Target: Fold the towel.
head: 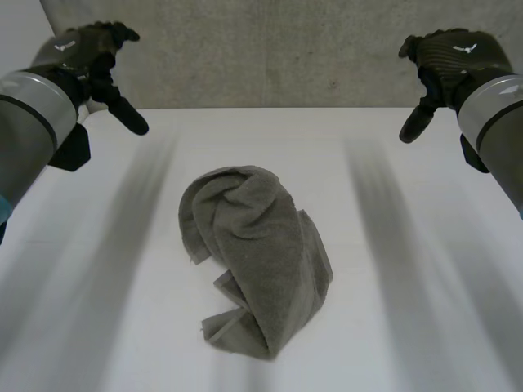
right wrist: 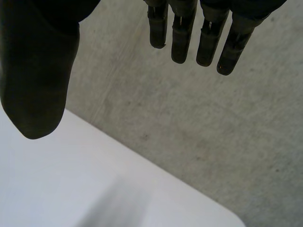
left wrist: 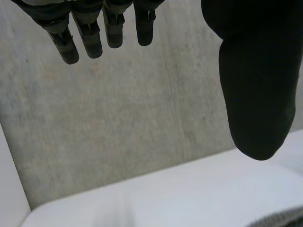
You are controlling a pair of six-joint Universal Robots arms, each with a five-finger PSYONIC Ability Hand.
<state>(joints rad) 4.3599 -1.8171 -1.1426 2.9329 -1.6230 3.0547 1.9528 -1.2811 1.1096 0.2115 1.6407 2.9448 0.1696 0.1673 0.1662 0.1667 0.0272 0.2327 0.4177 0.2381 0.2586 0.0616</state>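
White tabletop [head: 90,327] spreads out below me, backed along its far edge by a grey concrete wall [head: 270,57]. The towel [head: 257,253] lies about midway between the left and right edges, somewhat toward the near edge. It is a grey-green terry cloth, bunched into a rumpled heap and rolled over itself, with a loose corner poking toward the near edge. None of it lies flat, so I judge the folding not yet begun; the cloth will first need spreading out. My left hand [head: 90,53] hangs in the air over the far left corner and my right hand [head: 453,57] over the far right corner. Both are well apart from the towel and touch nothing. Each is released and empty: the left fingers [left wrist: 90,38] and the right fingers [right wrist: 182,38] hang loose, thumbs held wide. I hold them high and apart, I think, to leave the heap unobstructed and reachable from either side. On the back of each hand sits a small white winged emblem [head: 65,45]; I can read no lettering anywhere.
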